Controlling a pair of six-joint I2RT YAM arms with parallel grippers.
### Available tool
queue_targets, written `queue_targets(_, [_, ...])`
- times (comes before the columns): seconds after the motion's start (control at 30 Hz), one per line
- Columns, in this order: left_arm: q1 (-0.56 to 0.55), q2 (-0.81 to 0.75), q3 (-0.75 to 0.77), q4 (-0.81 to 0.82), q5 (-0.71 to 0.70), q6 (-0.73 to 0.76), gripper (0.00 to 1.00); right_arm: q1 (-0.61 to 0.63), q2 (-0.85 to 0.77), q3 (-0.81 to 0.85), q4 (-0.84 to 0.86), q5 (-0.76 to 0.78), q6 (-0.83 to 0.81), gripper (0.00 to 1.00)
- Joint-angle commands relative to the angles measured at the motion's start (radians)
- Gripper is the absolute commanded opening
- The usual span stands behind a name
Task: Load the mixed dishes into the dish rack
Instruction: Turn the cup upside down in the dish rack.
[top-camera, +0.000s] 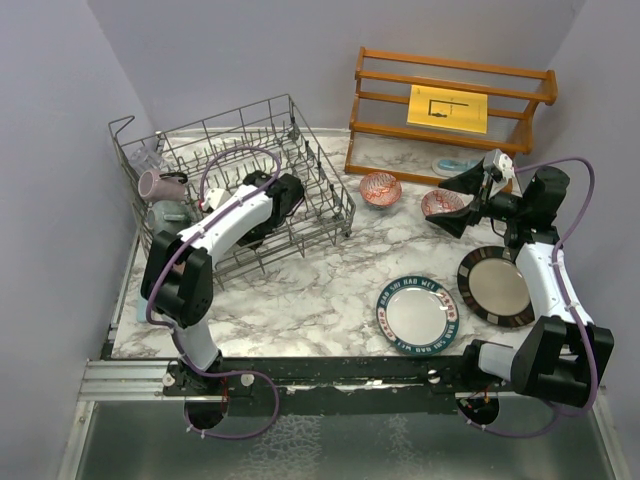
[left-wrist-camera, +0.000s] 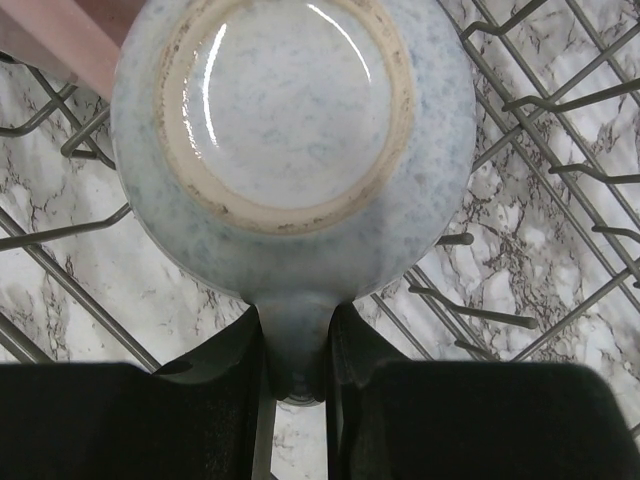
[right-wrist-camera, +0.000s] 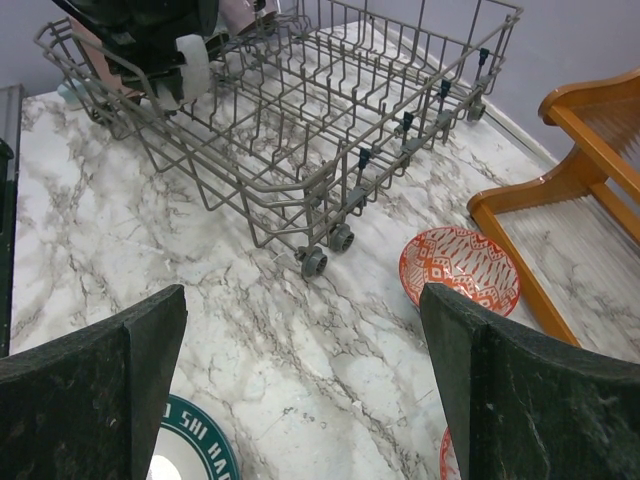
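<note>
Two arms here, but the left one has the action: left gripper (left-wrist-camera: 297, 345) is clamped on the handle of the grey mug (left-wrist-camera: 290, 120). The mug is mouth-down with its base facing up, inside the rack (top-camera: 300, 170) at its left end, right beside the mauve mug (top-camera: 158, 185). The handle points straight back into the fingers, so I'd guess the exit is let go and back out along that line. Can't tell if it's actually resting on the wires yet. Right gripper (right-wrist-camera: 310, 390) hangs wide open and empty, with a red bowl (right-wrist-camera: 458, 268) just ahead of it, rack-side.
</note>
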Motion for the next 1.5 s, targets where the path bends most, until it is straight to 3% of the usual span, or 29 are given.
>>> queue_targets(0.0, [0.007, -0.039, -0.015, -0.008, -0.034, 0.027, 0.00, -0.005, -0.004, -0.018, 0.031, -0.029, 0.014, 1.00])
queue_targets(0.3, [0.008, 0.033, -0.011, 0.048, -0.001, 0.099, 0.04, -0.005, -0.005, -0.021, 0.037, -0.027, 0.013, 1.00])
queue_targets(0.43, [0.009, 0.046, -0.012, 0.047, 0.005, 0.102, 0.14, -0.005, -0.006, -0.024, 0.037, -0.028, 0.010, 0.99])
queue_targets(0.53, [0.010, 0.047, -0.019, 0.046, 0.002, 0.100, 0.15, -0.005, -0.005, -0.025, 0.038, -0.028, 0.009, 1.00])
queue_targets(0.83, [0.013, 0.053, -0.032, 0.041, 0.013, 0.091, 0.43, -0.005, -0.001, -0.025, 0.036, -0.029, 0.005, 1.00])
queue_targets(1.47, [-0.039, -0.087, 0.024, 0.027, 0.006, 0.146, 0.50, -0.005, 0.004, -0.023, 0.022, -0.045, -0.013, 1.00])
